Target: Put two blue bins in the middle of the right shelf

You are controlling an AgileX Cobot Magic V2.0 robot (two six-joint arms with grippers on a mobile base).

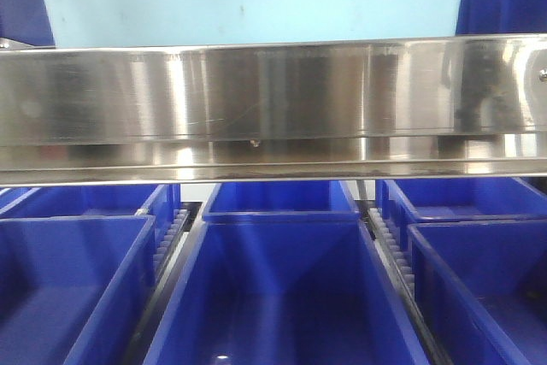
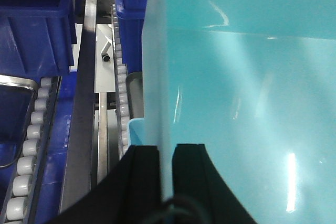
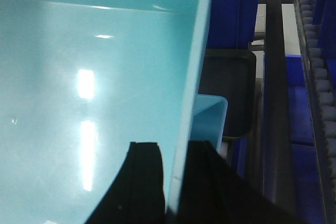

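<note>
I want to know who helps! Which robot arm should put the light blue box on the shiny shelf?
Neither alone, probably. The left gripper pinches one wall of the pale blue bin, the right gripper pinches the opposite wall, so both should slide it over the steel rail together.

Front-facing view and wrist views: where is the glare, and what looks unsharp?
Front-facing view: vertical glare bands streak the steel rail; the dark blue bins below look soft. Left wrist view: white streaks on the pale blue bin. Right wrist view: bright patches on its wall.
</note>
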